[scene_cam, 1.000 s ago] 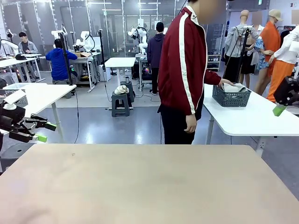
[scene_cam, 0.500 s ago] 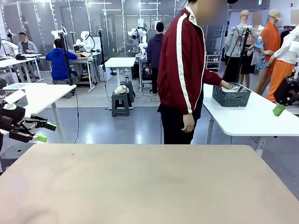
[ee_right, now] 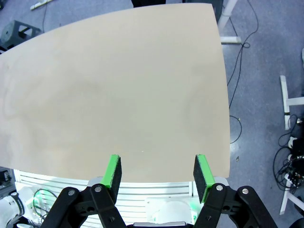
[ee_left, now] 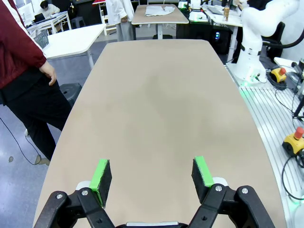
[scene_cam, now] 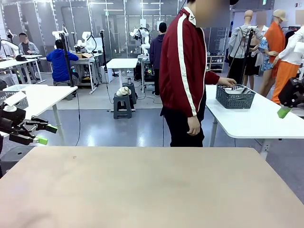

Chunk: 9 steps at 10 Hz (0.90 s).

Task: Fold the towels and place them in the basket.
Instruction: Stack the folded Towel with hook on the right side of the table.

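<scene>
Person's hand [scene_cam: 227, 82] still at basket [scene_cam: 235, 97]

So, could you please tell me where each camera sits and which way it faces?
Front: between the arms, facing across the tan table at the person by the basket; left gripper at the edge.
Left wrist: above the table, along open left gripper.
Right wrist: looking down past open right gripper.
All share the table.
</scene>
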Tool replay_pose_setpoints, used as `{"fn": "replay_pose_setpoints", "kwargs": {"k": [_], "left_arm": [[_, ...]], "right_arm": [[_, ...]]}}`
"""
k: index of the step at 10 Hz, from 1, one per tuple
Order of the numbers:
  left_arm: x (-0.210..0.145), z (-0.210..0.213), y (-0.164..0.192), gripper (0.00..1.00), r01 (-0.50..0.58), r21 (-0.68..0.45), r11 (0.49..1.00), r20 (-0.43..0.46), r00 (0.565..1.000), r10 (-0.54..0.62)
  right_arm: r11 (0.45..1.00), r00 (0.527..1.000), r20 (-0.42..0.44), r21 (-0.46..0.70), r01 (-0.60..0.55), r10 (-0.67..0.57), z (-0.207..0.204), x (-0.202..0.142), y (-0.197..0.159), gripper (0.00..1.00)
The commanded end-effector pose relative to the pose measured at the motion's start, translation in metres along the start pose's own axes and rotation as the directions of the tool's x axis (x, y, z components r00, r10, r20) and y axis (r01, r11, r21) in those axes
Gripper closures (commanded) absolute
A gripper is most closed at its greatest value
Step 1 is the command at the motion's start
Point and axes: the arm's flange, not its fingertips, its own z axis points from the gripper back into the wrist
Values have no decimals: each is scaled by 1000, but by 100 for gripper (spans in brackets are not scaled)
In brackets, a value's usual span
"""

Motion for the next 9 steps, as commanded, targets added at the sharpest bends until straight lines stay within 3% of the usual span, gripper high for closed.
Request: {"fn": "replay_pose_setpoints", "kwargs": {"k": [1,9], "left_arm": [[2,0,-3,14,6,5,1000,-2,1000,-6],[2,0,-3,14,6,5,1000,-2,1000,-6]], "right_arm": [[1000,1000,-3,1,2,-2,2,2,-1,23],[1000,1000,-3,1,2,-2,2,2,-1,23]]}}
